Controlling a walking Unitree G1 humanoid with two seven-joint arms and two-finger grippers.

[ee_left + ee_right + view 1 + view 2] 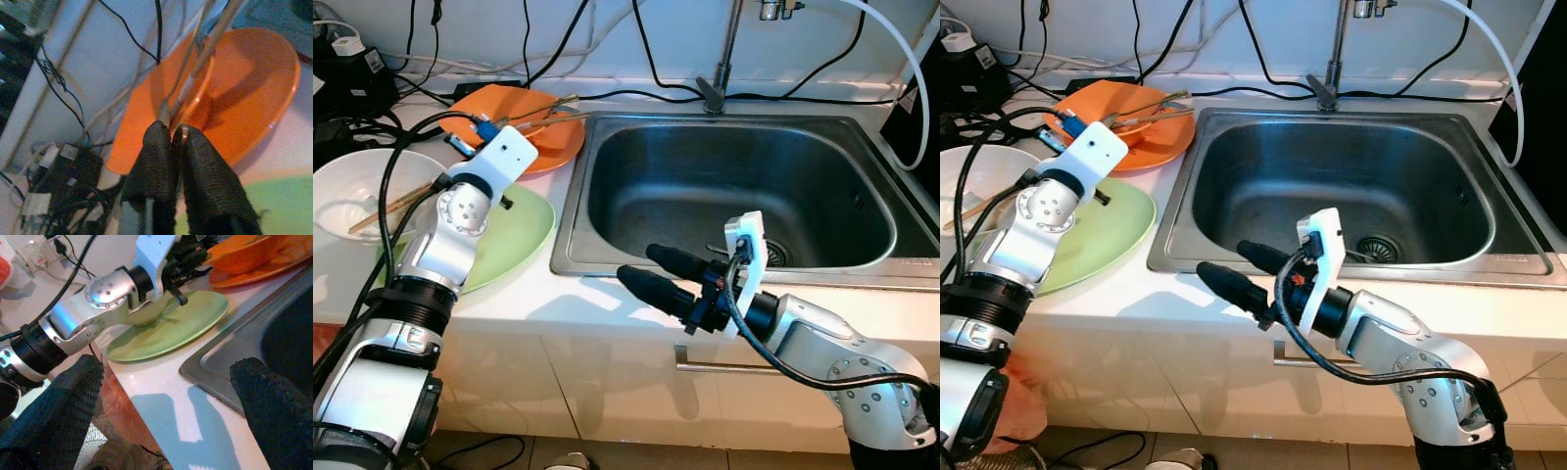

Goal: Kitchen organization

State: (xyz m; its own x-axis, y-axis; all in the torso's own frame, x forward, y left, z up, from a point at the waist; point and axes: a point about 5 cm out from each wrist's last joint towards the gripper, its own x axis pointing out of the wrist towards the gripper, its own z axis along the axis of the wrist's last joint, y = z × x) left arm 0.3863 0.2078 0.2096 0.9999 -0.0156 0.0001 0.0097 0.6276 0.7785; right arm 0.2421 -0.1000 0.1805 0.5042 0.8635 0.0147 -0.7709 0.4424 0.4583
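My left arm covers the near part of the green plate (524, 230) and part of the orange plate (558, 142). From the head, my left end effector (171, 139) is hidden behind its own wrist housing. The chopsticks' (205, 46) far ends run off the wrist picture's edge. The white bowl (342, 186) is cut by the frame's left edge. The tap (724, 59) loses its top above the frame.

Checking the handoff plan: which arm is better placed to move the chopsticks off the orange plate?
Left. Its gripper is shut near the chopsticks over the orange plate; the right gripper hangs open at the sink's front edge.
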